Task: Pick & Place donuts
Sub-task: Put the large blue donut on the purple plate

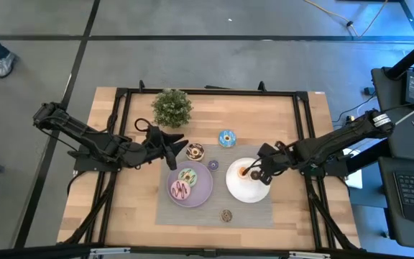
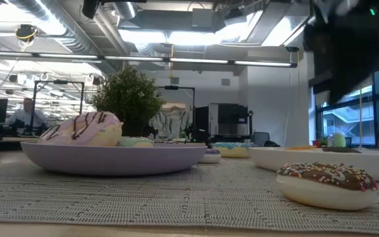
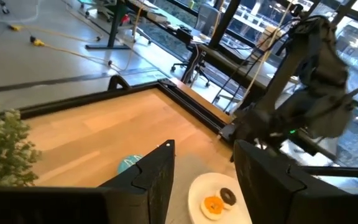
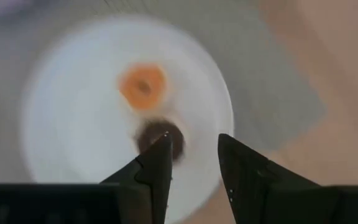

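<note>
A white plate (image 1: 254,193) holds an orange donut (image 4: 142,86) and a small dark brown donut (image 4: 157,135). My right gripper (image 4: 194,140) hovers open just above them and touches neither. A lilac plate (image 1: 201,196) carries a pink striped donut (image 2: 83,128) and a green one (image 1: 187,176). On the grey mat lie a chocolate-white donut (image 1: 195,151), a small purple one (image 1: 213,165) and a sprinkled brown one (image 2: 328,184); a blue donut lies on the wood just beyond the mat. My left gripper (image 1: 178,147) hangs open in the air beside the chocolate-white donut.
A green potted plant (image 1: 172,106) stands at the far side of the table, just behind my left gripper. The grey mat (image 1: 257,212) lies under both plates. A black frame (image 1: 304,115) runs around the table. Bare wood shows far right of the plant.
</note>
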You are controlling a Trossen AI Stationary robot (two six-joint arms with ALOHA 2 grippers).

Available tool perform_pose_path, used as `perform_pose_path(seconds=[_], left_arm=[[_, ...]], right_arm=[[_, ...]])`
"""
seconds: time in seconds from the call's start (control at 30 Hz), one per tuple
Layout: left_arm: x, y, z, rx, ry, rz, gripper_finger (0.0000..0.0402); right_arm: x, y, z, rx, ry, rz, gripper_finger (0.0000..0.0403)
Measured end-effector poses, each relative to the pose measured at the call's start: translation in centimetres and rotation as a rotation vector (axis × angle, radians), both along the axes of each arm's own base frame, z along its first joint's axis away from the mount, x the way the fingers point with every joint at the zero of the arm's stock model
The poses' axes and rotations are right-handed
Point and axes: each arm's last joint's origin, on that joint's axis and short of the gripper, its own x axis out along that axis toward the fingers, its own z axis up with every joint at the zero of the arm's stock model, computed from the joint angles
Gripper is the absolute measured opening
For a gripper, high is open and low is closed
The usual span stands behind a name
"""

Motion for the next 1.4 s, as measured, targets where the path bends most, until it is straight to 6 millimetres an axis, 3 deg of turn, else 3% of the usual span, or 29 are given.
perform_pose_path(seconds=[0.27, 0.6, 0.77, 0.87, 0.97, 1.13, 1.4], left_arm=[[0.1, -0.1, 0.0, 0.01, 0.014, -0.041, 0.0166], [0.5, 0.7, -0.1, -0.074, -0.003, -0.081, 0.0155], [0.8, 1.7, -0.2, -0.089, 0.005, -0.091, 0.0151], [1.0, 2.2, -0.2, -0.101, 0.01, -0.111, 0.0149], [1.1, 2.6, -0.3, -0.109, 0.018, -0.124, 0.0148], [1.2, 2.9, -0.4, -0.12, 0.028, -0.147, 0.0147], [1.2, 3.0, -0.6, -0.123, 0.05, -0.161, 0.015]], right_arm=[[2.4, 0.5, 4.7, -0.118, -0.258, 0.082, 0.0132], [3.1, -1.1, 4.8, -0.041, -0.292, -0.081, 0.0132], [3.4, -4.0, 4.7, -0.009, -0.285, -0.234, 0.0132], [3.8, -5.5, 4.9, -0.007, -0.296, -0.223, 0.0132], [4.7, -6.9, 4.5, 0.003, -0.304, -0.228, 0.0132], [6.1, -9.2, 2.0, -0.008, -0.198, -0.32, 0.0132], [8.4, -11.7, -1.3, 0.083, -0.134, -0.238, 0.0135]])
